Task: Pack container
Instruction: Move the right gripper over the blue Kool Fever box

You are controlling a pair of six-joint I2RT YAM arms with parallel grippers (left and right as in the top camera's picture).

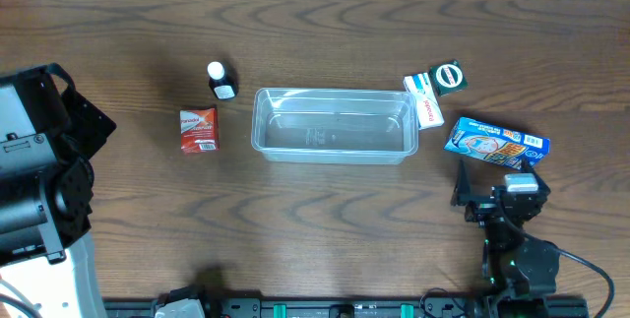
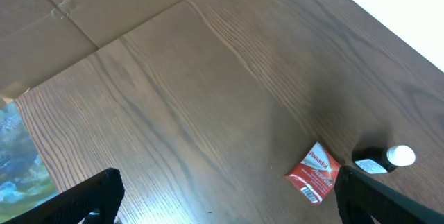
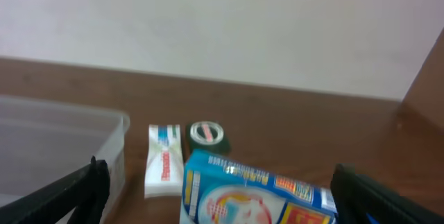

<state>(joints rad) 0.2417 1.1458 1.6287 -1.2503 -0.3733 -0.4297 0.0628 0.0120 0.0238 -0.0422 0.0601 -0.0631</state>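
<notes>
The container (image 1: 335,158), a clear rectangular tub, stands empty at mid-table; its wall (image 3: 62,137) shows at the left of the right wrist view. A blue printed carton (image 1: 495,143) (image 3: 257,196) lies right of it, just ahead of my right gripper (image 1: 497,175) (image 3: 218,182), which is open and holds nothing. A white box (image 1: 424,101) (image 3: 164,160) and a green square box (image 1: 450,76) (image 3: 206,135) sit by the tub's right end. Left of the tub lie a red packet (image 1: 198,129) (image 2: 314,173) and a small white-capped black bottle (image 1: 221,80) (image 2: 386,160). My left gripper (image 2: 225,203) is open over bare wood, near the packet.
The left arm's bulky wrist and gripper fill the table's left edge. The right arm (image 1: 517,249) stands at the front right. A pale wall rises behind the table's far edge in the right wrist view. Brown cardboard (image 2: 69,16) lies beyond the table in the left wrist view.
</notes>
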